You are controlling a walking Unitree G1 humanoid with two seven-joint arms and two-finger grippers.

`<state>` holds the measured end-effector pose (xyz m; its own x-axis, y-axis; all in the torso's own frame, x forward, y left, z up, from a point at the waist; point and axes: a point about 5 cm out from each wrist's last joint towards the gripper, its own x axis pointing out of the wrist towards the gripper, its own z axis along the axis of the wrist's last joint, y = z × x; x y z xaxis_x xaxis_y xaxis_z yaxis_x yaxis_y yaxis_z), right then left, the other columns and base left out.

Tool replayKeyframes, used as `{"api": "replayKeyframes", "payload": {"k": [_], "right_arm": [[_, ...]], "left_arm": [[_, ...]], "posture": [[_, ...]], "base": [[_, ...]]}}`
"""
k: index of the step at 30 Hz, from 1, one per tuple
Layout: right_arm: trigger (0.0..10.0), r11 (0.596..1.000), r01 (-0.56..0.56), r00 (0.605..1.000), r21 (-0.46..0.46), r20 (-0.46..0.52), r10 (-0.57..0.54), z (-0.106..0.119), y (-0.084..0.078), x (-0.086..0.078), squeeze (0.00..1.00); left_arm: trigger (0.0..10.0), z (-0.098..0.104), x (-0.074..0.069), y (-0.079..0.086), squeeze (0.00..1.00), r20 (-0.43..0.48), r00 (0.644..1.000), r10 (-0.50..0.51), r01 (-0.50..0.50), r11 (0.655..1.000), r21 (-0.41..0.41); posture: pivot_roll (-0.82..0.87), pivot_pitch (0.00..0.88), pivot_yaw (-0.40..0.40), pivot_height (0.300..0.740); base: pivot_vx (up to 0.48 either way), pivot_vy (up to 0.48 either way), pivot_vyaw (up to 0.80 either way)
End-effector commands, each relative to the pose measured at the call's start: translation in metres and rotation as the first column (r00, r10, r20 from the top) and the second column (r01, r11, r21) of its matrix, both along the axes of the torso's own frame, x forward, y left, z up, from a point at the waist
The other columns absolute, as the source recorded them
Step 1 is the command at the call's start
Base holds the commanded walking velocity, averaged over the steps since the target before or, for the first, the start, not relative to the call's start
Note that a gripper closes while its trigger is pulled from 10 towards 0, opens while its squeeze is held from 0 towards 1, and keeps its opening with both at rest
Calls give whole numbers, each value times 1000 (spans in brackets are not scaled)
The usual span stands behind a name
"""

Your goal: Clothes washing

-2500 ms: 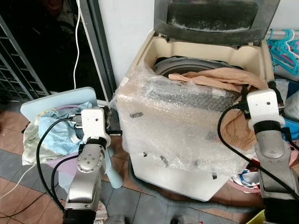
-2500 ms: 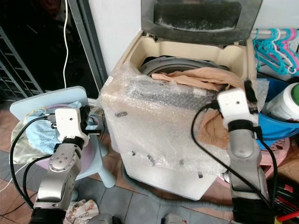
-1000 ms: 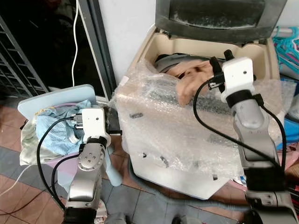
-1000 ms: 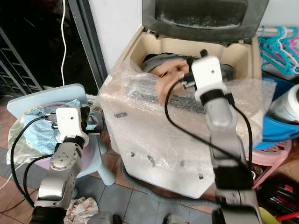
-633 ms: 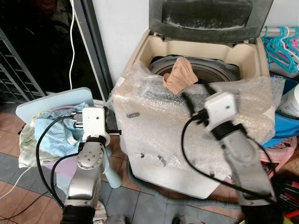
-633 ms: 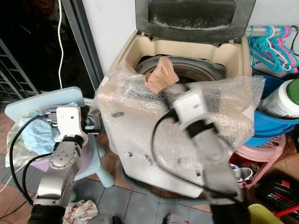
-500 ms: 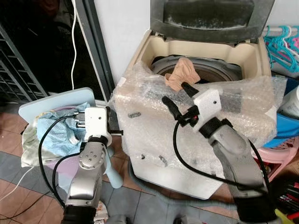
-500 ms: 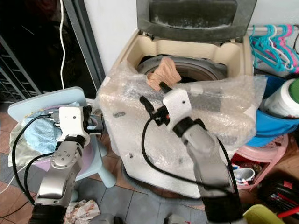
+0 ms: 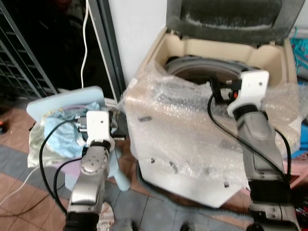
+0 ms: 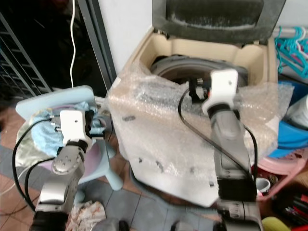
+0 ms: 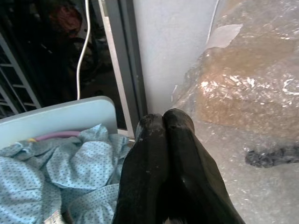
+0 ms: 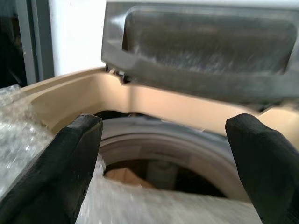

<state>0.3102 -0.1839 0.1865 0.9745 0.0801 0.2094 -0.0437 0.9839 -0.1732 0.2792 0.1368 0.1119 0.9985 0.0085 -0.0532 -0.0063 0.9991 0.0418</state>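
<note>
A beige top-loading washing machine (image 9: 163, 50) stands with its grey lid (image 9: 226, 17) raised and its front wrapped in bubble wrap (image 9: 183, 134). My right gripper (image 12: 163, 123) hovers open at the tub's front rim, fingers wide apart and holding nothing. A tan garment (image 12: 124, 176) lies low inside the drum. My left gripper (image 11: 163, 122) is shut and empty, held beside the machine's left corner. It is just above a heap of light blue dotted clothes (image 9: 57, 130) on a pale blue chair (image 9: 62, 98).
A dark doorway with a metal grille (image 9: 29, 62) and a hanging white cable (image 9: 85, 38) lies to the left. Teal hangers (image 10: 293, 48) and a blue basin (image 10: 293, 134) crowd the right side. A rag (image 10: 89, 211) lies on the tiled floor.
The tan garment hung over the machine's front edge in my right gripper, was carried over the tub and let go. It now lies in the drum and the right gripper is open.
</note>
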Motion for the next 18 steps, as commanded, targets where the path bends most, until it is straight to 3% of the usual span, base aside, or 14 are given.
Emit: {"api": "replayKeyframes", "payload": {"k": [1,7,18], "right_arm": [[10000,1000,-19,999,-25,46,20,6,10,-8,1000],[10000,996,-49,998,-75,26,51,-9,20,-40,1000],[10000,995,-38,999,-92,-1,38,-16,21,-42,988]], "left_arm": [[10000,1,0,-2,0,-1,1000,-16,16,1000,3],[10000,0,1,-3,0,-8,1000,-28,27,1000,-5],[10000,0,2,-3,0,-9,1000,-21,21,1000,-3]], "posture": [[-48,0,78,740],[-60,0,81,740],[-55,0,77,740]], "base": [[0,0,0],[0,0,0],[0,0,0]]}}
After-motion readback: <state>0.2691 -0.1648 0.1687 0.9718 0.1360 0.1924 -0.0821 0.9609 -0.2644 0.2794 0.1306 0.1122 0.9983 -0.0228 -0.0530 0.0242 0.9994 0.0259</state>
